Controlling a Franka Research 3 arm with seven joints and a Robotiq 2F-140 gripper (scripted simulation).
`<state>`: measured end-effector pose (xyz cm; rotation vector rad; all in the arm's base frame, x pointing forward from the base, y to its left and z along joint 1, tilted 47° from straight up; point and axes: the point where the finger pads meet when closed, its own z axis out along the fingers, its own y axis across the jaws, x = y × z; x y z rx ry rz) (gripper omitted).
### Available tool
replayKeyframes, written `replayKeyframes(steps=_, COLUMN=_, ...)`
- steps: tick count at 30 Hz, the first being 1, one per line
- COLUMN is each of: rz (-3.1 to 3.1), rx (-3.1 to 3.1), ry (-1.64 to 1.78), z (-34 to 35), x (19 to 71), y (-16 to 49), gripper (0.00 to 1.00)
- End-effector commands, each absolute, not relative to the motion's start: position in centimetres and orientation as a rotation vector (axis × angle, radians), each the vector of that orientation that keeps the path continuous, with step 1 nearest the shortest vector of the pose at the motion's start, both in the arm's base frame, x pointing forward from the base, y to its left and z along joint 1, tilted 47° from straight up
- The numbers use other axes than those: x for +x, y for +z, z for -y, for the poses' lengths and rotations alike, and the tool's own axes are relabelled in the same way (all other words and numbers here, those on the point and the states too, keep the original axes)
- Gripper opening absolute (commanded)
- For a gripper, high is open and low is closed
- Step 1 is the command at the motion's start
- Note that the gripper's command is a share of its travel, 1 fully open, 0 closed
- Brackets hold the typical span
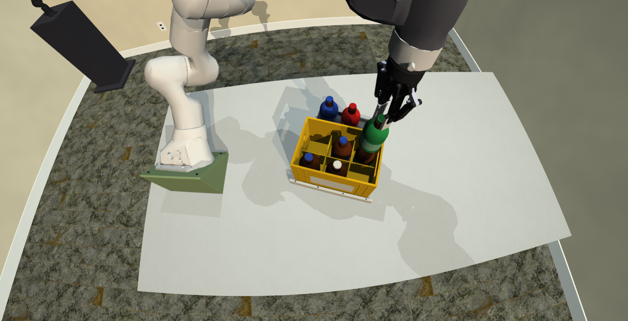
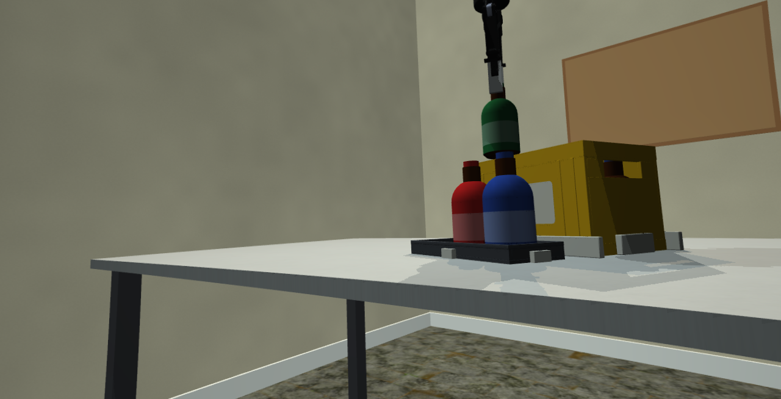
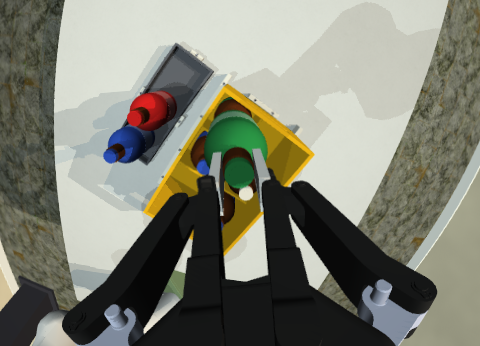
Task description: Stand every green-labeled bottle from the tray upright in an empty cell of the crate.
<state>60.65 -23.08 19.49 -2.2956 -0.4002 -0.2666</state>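
Note:
My gripper [image 1: 385, 119] [image 2: 496, 84] [image 3: 237, 163] is shut on the neck of a green-labeled bottle [image 1: 374, 137] [image 2: 500, 127] [image 3: 235, 138]. The bottle hangs upright just above the back right part of the yellow crate [image 1: 302, 173] [image 2: 595, 189] [image 3: 295, 156]. In the crate stand a blue-capped bottle [image 1: 343, 142] in the back middle cell, another blue-capped bottle [image 1: 308, 158] front left and a white-capped one [image 1: 337, 165] front middle. A brown bottle [image 1: 364, 156] in the back right cell is mostly hidden under the held bottle. The back left cell [image 1: 318, 137] and the front right cell [image 1: 362, 172] show no bottle.
Behind the crate lies a dark tray [image 2: 491, 252] [image 3: 183, 66] with a blue bottle [image 1: 328, 109] [image 2: 509, 210] [image 3: 127, 145] and a red bottle [image 1: 351, 115] [image 2: 468, 213] [image 3: 152, 109] upright on it. The arm's base [image 1: 184, 161] stands on the table to the left.

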Motion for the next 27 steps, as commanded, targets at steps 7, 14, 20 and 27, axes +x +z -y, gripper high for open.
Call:
replayKeyframes(steps=7, rz=0.419, rx=-2.309, ry=-0.287, z=25.2, x=59.9, y=18.2, gripper=0.0)
replayKeyframes(steps=14, rz=0.419, rx=-2.309, ry=-0.287, z=25.9, x=59.5, y=17.5, gripper=0.0)
replayKeyframes(steps=20, rz=0.419, rx=-2.309, ry=-0.287, z=26.5, x=59.1, y=16.7, gripper=0.0)
replayKeyframes(steps=27, rz=0.419, rx=-2.309, ry=-0.287, z=27.2, x=58.7, y=16.0, gripper=0.0)
